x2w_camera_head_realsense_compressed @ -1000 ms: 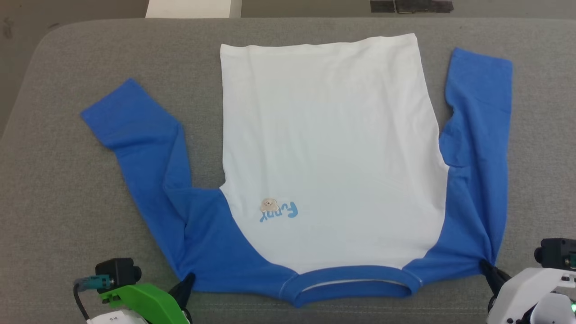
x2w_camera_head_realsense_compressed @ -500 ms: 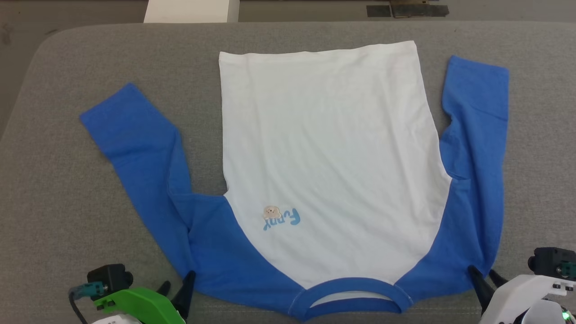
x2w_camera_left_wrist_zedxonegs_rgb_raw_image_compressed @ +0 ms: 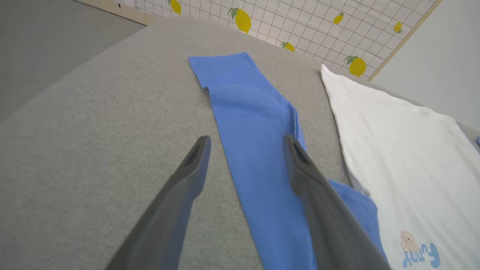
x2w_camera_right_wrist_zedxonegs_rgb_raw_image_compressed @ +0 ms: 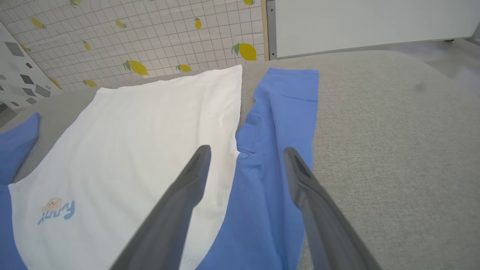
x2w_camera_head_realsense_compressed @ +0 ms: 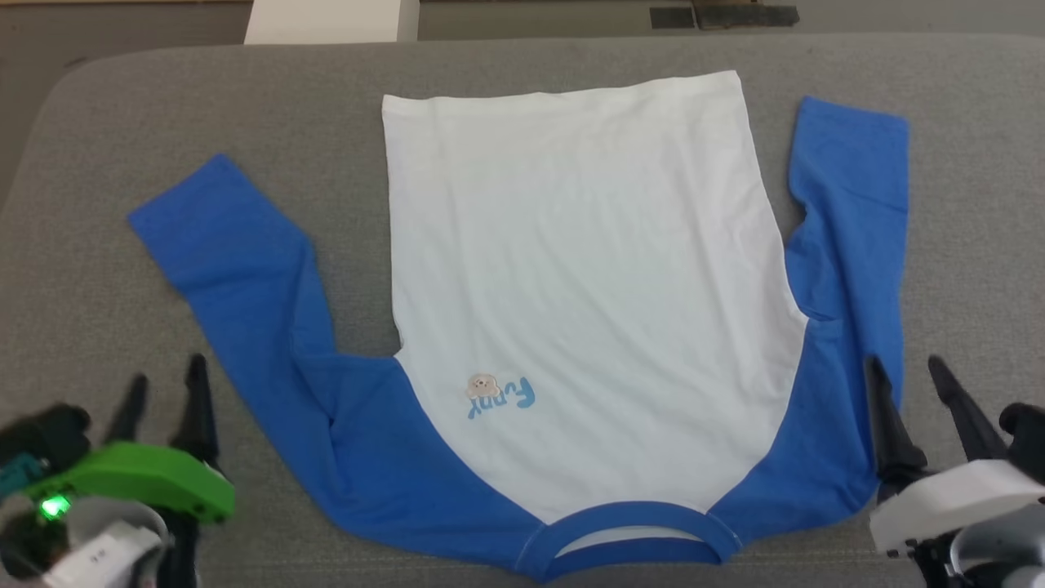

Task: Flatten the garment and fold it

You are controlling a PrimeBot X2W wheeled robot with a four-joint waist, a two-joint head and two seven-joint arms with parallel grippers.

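The garment (x2w_camera_head_realsense_compressed: 588,269) lies spread flat on the grey surface, white body up, collar band (x2w_camera_head_realsense_compressed: 629,539) toward me, a small "Funny" print (x2w_camera_head_realsense_compressed: 498,396) near its left side. Its blue left sleeve (x2w_camera_head_realsense_compressed: 237,269) angles away to the left; the right sleeve (x2w_camera_head_realsense_compressed: 857,245) runs up the right side. My left gripper (x2w_camera_head_realsense_compressed: 163,380) is open above the surface just left of the left sleeve, empty. My right gripper (x2w_camera_head_realsense_compressed: 908,377) is open over the right sleeve's outer edge, empty. In the left wrist view the sleeve (x2w_camera_left_wrist_zedxonegs_rgb_raw_image_compressed: 255,131) passes between the fingers; in the right wrist view the sleeve (x2w_camera_right_wrist_zedxonegs_rgb_raw_image_compressed: 277,123) does too.
The grey padded surface (x2w_camera_head_realsense_compressed: 114,131) has rounded far corners and bare room on both sides of the shirt. A white panel (x2w_camera_head_realsense_compressed: 326,20) stands beyond the far edge. A lemon-patterned wall (x2w_camera_right_wrist_zedxonegs_rgb_raw_image_compressed: 150,41) shows behind in the wrist views.
Both grippers let go of the shoulder corners, opened and rose up and outward. The collar end settled flat. The camera shifted a little.
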